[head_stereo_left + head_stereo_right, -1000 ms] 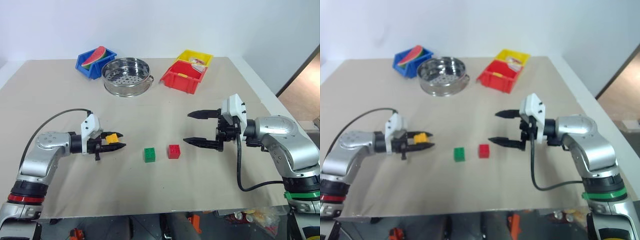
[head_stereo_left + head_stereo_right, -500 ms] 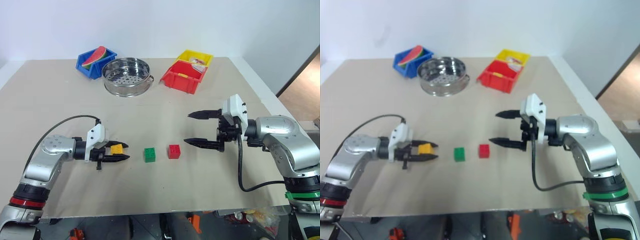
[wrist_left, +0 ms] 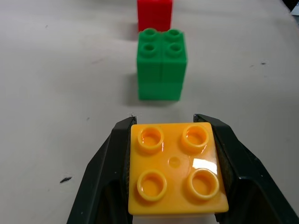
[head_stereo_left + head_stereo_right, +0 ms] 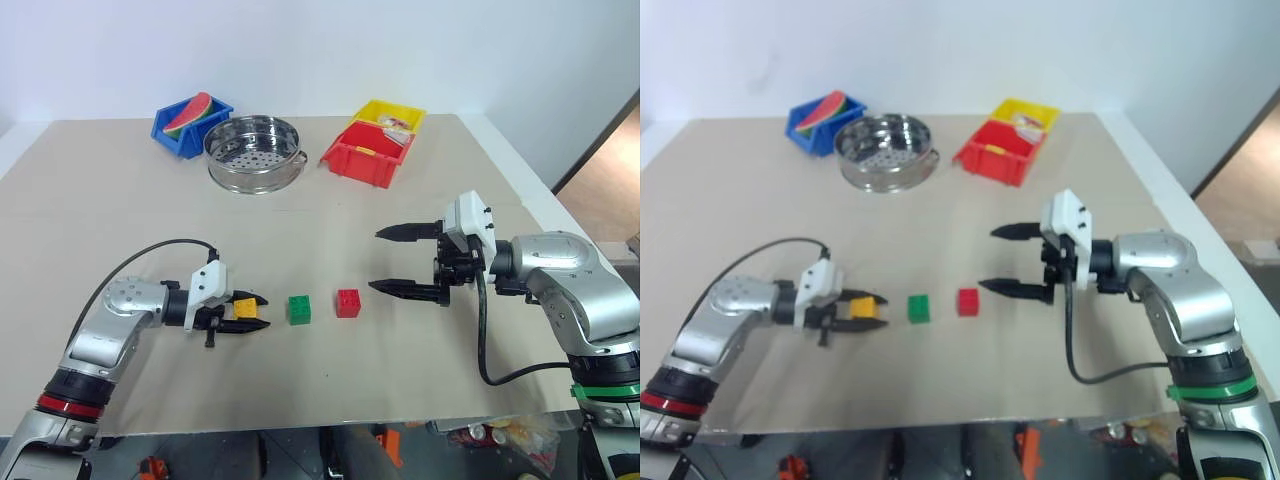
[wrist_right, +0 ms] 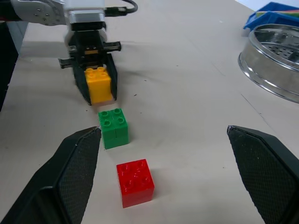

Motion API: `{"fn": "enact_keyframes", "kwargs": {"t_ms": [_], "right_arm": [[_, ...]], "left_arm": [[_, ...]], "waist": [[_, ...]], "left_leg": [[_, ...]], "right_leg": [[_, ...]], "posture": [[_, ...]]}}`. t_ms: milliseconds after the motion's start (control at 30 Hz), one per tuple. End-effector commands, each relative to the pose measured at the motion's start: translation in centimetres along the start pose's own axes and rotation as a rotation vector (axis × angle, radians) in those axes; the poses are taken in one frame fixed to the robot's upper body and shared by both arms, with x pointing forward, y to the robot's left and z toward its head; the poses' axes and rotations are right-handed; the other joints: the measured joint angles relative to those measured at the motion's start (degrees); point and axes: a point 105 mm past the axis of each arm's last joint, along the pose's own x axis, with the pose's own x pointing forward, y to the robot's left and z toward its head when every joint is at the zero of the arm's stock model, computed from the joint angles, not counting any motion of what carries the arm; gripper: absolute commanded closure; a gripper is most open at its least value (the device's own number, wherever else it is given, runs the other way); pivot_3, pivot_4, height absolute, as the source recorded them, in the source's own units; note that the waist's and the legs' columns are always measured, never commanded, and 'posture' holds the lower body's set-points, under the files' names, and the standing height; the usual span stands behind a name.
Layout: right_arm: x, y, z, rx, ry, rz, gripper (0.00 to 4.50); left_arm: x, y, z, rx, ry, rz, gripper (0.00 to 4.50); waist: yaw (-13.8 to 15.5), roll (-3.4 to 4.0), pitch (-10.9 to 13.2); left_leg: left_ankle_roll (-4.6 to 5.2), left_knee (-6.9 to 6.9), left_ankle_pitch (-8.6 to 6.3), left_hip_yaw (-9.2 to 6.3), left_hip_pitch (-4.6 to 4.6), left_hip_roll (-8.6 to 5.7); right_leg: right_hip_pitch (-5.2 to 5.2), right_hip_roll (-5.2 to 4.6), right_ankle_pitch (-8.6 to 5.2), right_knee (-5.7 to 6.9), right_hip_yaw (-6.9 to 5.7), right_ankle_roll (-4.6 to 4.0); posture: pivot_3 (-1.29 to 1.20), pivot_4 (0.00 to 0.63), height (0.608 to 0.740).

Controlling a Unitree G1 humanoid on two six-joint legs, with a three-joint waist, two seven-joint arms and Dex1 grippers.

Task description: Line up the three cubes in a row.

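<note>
I've got the yellow-orange cube (image 3: 176,170) clamped between the left gripper's (image 4: 247,313) two black fingers, studs up, low over the table (image 4: 120,220) and just to the left of the green cube (image 4: 298,309). The green one sits on the tabletop with the red cube (image 4: 348,302) close beside it on its right, a small gap between the two (through the left wrist camera all three run in one line, yellow, green, red). My right gripper (image 4: 403,260) hangs just right of the red cube with its fingers spread wide and nothing between them.

Looking farther back: a perforated steel steamer basket (image 4: 253,152) stands at the far middle of the table, and I can't see anything in it. To its left is a blue bin (image 4: 189,123) holding a watermelon-slice toy (image 4: 190,109). To its right is a red bin (image 4: 366,153) with a yellow bin (image 4: 392,115) touching it behind; both hold small items I can't make out.

The table is a plain beige surface, a white wall (image 4: 320,50) rises behind it, and a strip of wood-toned floor (image 4: 610,180) shows off the right edge.
</note>
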Motion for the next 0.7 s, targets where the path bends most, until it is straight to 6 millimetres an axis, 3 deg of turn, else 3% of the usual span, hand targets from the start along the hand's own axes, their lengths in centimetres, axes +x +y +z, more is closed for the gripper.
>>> {"fn": "enact_keyframes", "kwargs": {"t_ms": [33,267,700], "right_arm": [[-0.2,0.8,0.9,-0.058,-0.028,0.06,0.0],[-0.2,2.7,0.2,-0.109,-0.004,0.216,0.0],[0.2,2.1,0.0,-0.113,-0.004,0.208,0.0]], "left_arm": [[0.0,0.0,0.5,0.031,-0.015,0.008,3.11],[0.3,-0.7,0.2,0.019,-0.02,0.001,3.11],[0.0,-0.5,-0.1,0.015,-0.013,0.036,3.11]], "waist": [[0.0,0.0,0.0],[0.0,0.0,0.0],[0.0,0.0,0.0]], "left_leg": [[0.0,0.0,0.0,0.0,0.0,0.0],[0.0,0.0,0.0,-0.01,0.02,0.02],[0.0,0.0,0.0,0.0,0.03,0.01]], "right_leg": [[0.0,0.0,0.0,0.0,0.0,0.0],[0.0,0.01,0.0,0.0,-0.01,0.0],[0.01,0.0,0.01,0.01,-0.01,0.0]], "posture": [[0.0,0.15,0.74],[0.0,0.15,0.74],[0.0,0.15,0.74]]}}
